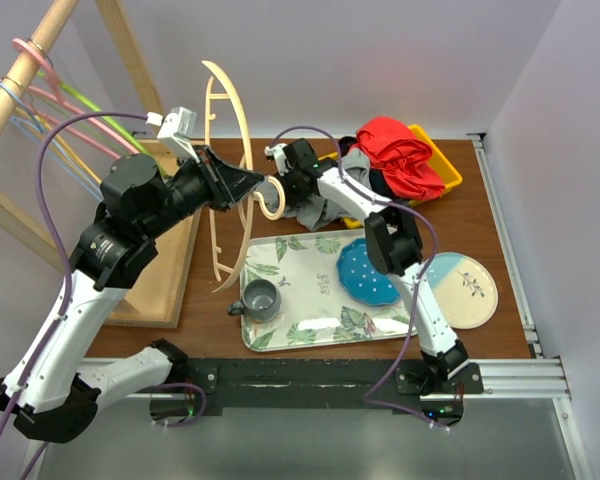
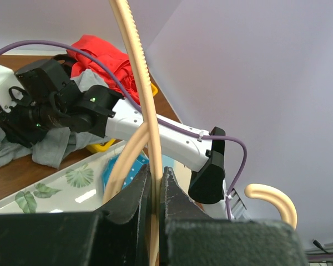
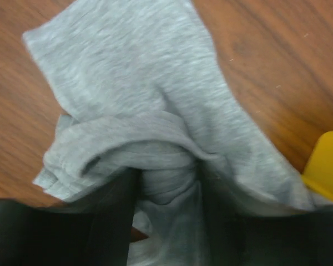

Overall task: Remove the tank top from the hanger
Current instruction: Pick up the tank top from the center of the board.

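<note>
Wrist views settle both grips: left end effector (image 2: 155, 185) pinched narrow on the one cream hanger (image 2: 137, 72); right end effector (image 3: 164, 216) clamped on the one grey tank top (image 3: 144, 88), bunched on the worktop (image 3: 266, 44); the top view shows one tray (image 1: 310, 335), one cup (image 1: 260, 298), and two plates: blue plate (image 1: 368, 272) on the tray, cream plate (image 1: 475, 290) beside it.
</note>
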`<action>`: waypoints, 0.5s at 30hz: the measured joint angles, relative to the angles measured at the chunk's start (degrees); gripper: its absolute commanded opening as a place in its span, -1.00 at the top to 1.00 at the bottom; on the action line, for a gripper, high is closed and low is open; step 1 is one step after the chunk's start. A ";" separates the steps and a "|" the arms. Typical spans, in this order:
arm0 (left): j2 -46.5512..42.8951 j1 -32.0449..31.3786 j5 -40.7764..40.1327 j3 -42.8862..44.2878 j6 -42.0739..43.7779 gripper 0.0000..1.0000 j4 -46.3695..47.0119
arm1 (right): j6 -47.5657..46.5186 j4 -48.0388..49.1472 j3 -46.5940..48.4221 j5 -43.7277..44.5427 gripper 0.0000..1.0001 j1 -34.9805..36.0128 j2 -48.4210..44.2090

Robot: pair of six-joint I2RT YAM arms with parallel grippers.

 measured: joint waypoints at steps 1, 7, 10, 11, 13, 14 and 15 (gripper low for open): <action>0.00 0.00 -0.22 0.00 0.02 1.00 0.09 | 0.17 0.11 0.00 -0.02 0.67 -0.20 0.00; -0.09 0.00 -1.42 0.11 0.00 1.00 0.26 | 1.01 0.46 0.00 -2.95 1.00 -1.05 -0.94; -0.31 0.00 -2.12 0.11 0.00 1.00 0.44 | 1.53 0.44 -0.02 -3.67 1.00 -0.98 -3.58; -0.39 0.00 -2.29 0.11 0.00 1.00 0.44 | 1.84 0.48 -0.04 -3.96 1.00 -0.98 -4.83; -0.61 0.00 -2.58 0.11 -0.02 1.00 0.46 | 2.73 1.09 -0.13 -4.55 1.00 -1.03 -9.35; -0.72 0.00 -2.71 0.11 -0.02 1.00 0.46 | 3.04 1.64 -0.13 -4.59 1.00 -1.11 -11.45; -0.81 0.00 -2.80 0.11 -0.02 1.00 0.46 | 3.54 2.29 -0.13 -4.66 1.00 -1.33 -14.16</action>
